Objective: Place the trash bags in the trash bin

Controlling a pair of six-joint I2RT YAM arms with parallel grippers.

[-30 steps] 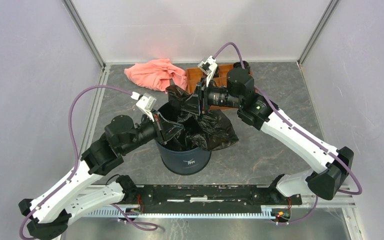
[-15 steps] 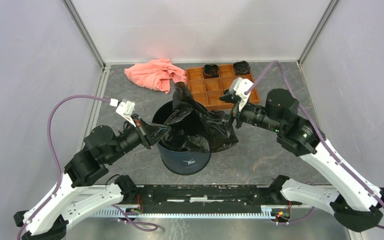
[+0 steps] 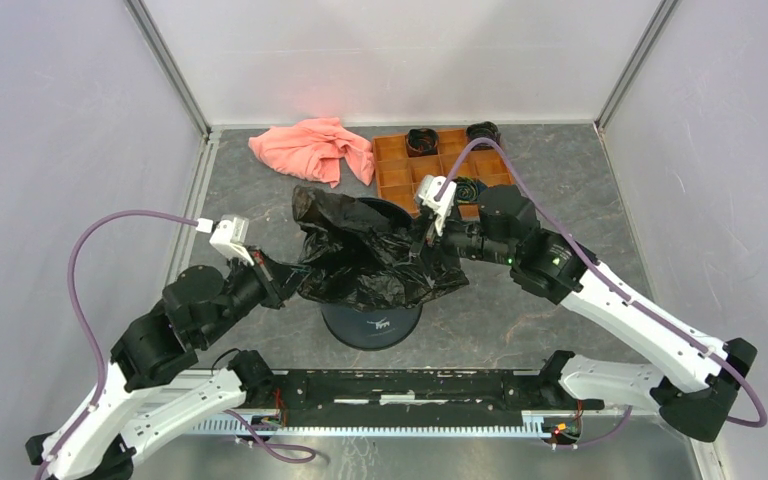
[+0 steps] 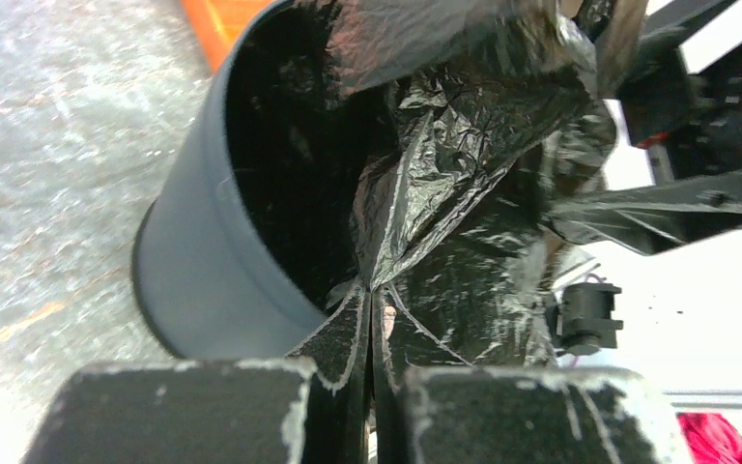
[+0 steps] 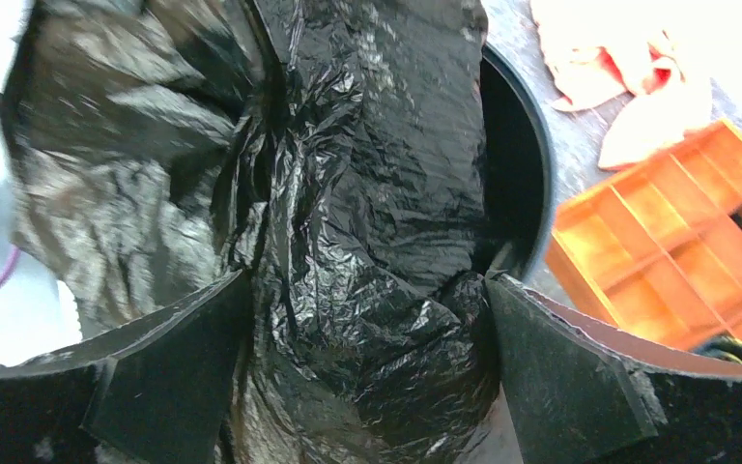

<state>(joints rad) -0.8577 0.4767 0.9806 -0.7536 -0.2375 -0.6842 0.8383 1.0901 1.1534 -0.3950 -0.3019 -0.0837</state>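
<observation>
**One black bag stretched across one bin, held between two arms**

From above: a grey mottled table [image 3: 560, 200] is closed in by pale walls [image 3: 50, 150] with metal posts in the far corners. One pink cloth [image 3: 312, 148] lies at the far left. Beside it sits one orange tray [image 3: 400, 172] with three small dark items [image 3: 421, 140] in its compartments. One round dark bin [image 3: 372, 322] stands upright at the middle, mouth up. One glossy black bag [image 3: 365, 265] is draped over the mouth and hides most of the rim. The bag's long axis runs left to right, from the left gripper [image 3: 278, 285] to the right gripper [image 3: 422, 240], and a loose flap rises toward the far left.

Left wrist: the left gripper [image 4: 372, 324] has its fingers pressed together on a pinch of the bag [image 4: 464, 174], with creases fanning out from the pinch. Part of the film hangs inside the bin [image 4: 203, 280].

Right wrist: the right gripper [image 5: 365, 290] has its fingers spread wide. A thick fold of the bag [image 5: 348, 193] fills the gap and lies against both fingers. The bin [image 5: 533, 174] rim curves behind it, with the cloth [image 5: 618, 77] and tray [image 5: 667, 251] beyond.
</observation>
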